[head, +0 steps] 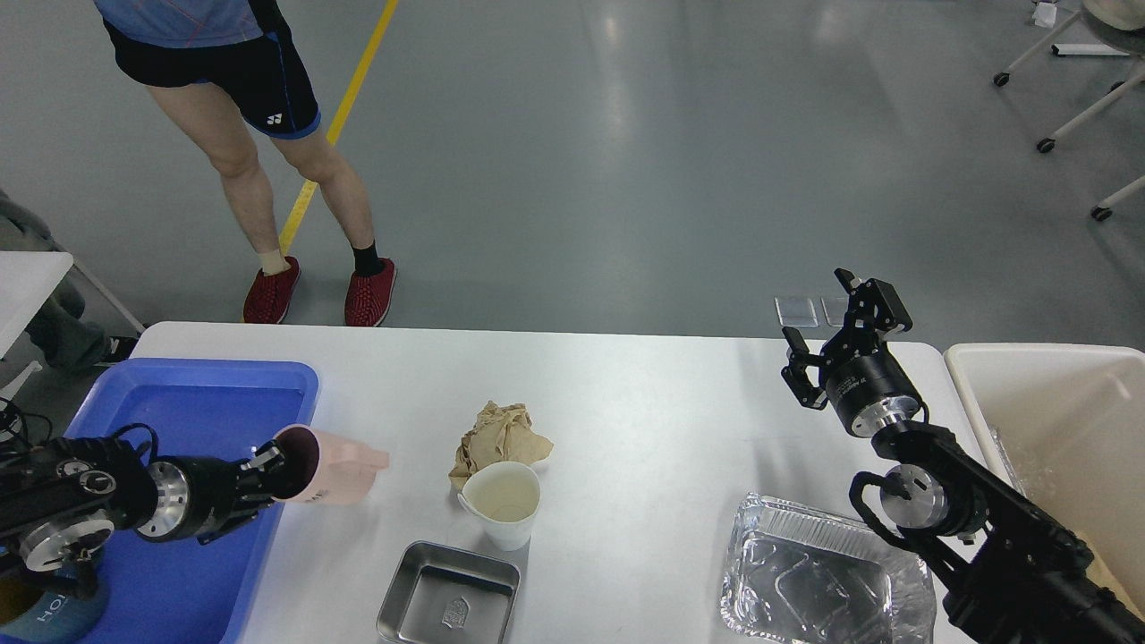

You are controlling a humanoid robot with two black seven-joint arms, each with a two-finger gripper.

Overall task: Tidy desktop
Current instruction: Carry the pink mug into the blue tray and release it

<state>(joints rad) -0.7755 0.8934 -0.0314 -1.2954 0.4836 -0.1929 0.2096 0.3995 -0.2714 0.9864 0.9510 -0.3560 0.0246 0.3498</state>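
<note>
- The left tool [268,474] is clamped on a pink cup [331,465], held on its side with the base pointing right; the grip is on the rim end only, so the cup could pivot or slip out as the arm swings.
- The cup hangs over the right edge of the blue tray [192,394], partly above the white bench [644,402]. If released here it may strike the tray wall and roll onto the bench rather than land inside.
- From this angle I cannot tell how high the cup sits above the tray rim.
- A white paper cup [503,501] stands upright near the held cup, touching a crumpled brown paper [499,436] behind it. It may hold liquid, and a sweep to the right could knock it over.
- A steel tray [450,595] lies just in front of the paper cup, and a foil container [823,572] sits further right, beside the right arm; the forearm could catch its rim if it drops.
- The right tool [836,344] is raised, fingers spread and empty, above the bench's far right part, near the cream bin [1029,394].
- The bench lies below both tools, spanning the view between tray and bin, with clutter gathered at its near middle.
- A person [268,179] stands just beyond the far edge, within reach of a wide swing.
</note>
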